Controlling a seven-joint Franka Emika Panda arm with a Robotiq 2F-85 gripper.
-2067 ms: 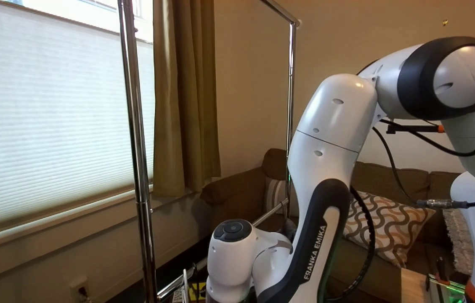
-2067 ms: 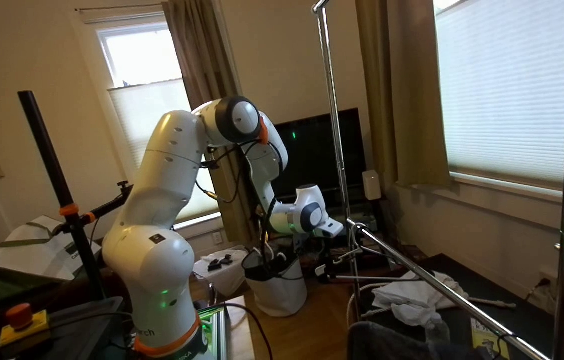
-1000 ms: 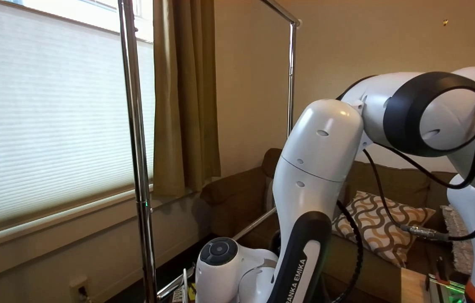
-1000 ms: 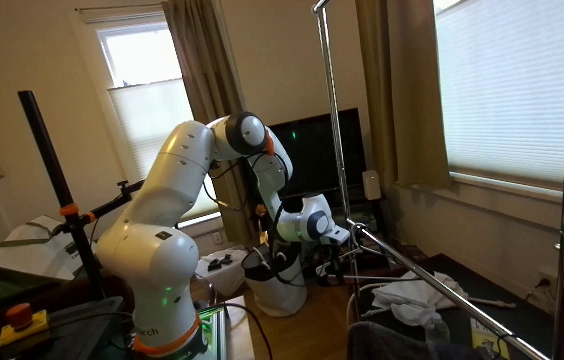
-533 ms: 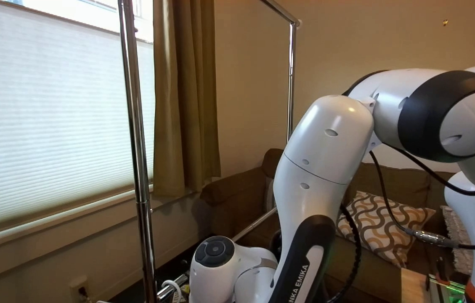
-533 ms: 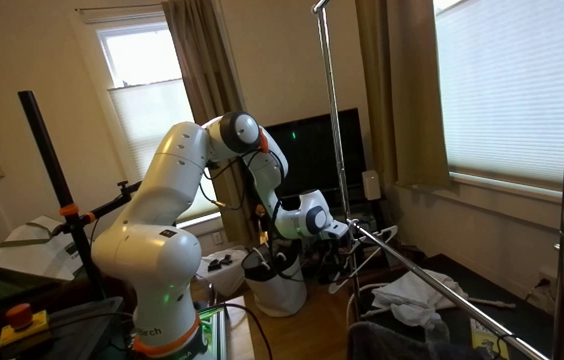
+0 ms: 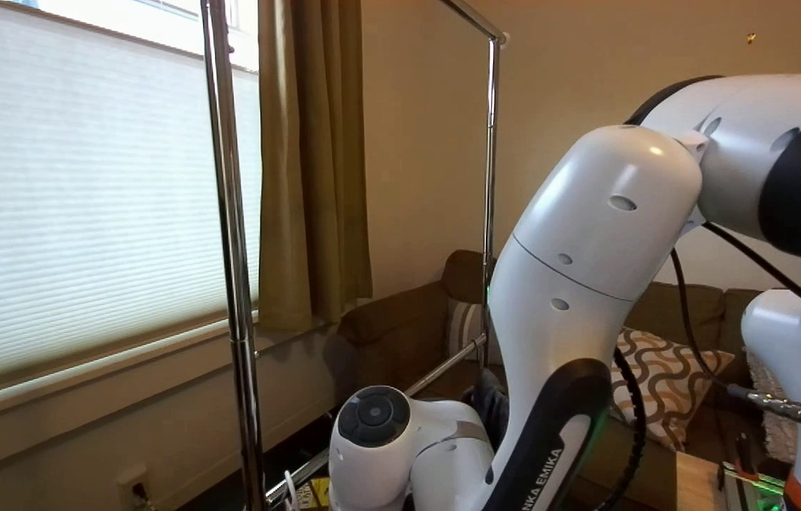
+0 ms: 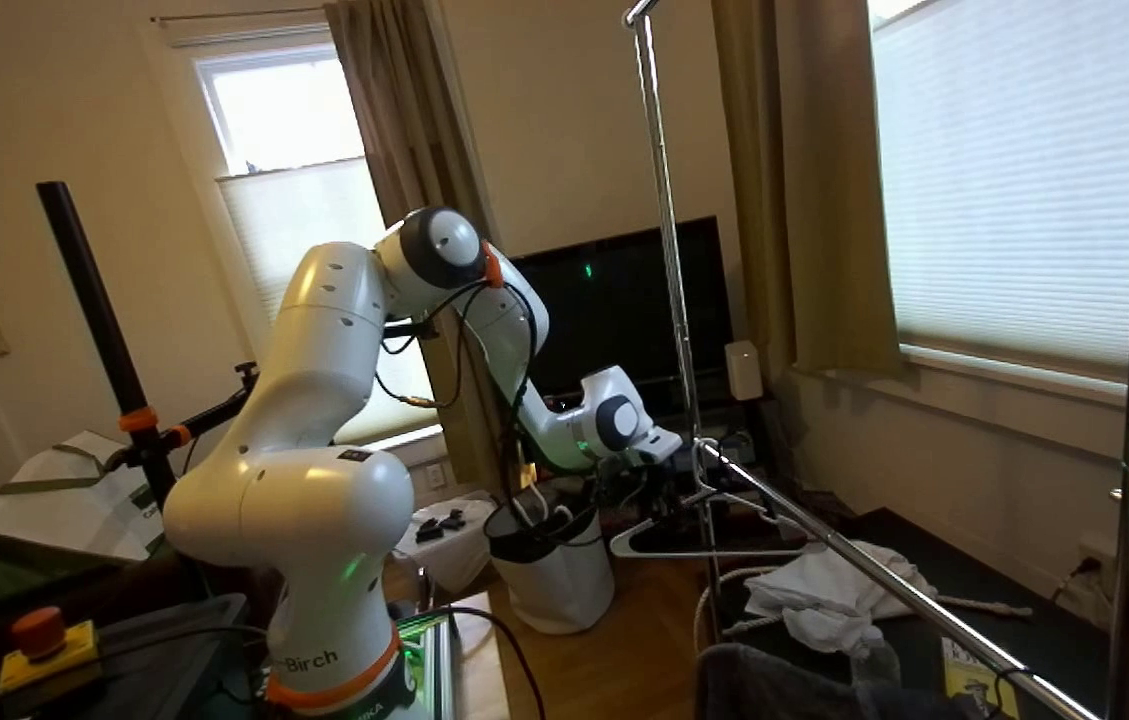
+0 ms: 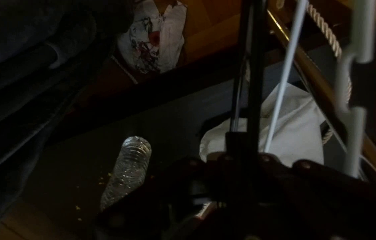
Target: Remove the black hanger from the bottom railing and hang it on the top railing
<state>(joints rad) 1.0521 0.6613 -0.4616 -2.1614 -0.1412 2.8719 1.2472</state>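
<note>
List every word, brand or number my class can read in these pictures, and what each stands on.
"NKA EMIKA": the arm's black side strip, start cut off.
"Birch": the robot's base.
Too small or blurred: print on the yellow item, the white item with a green band, and under the orange ring.
No numbers readable.
</note>
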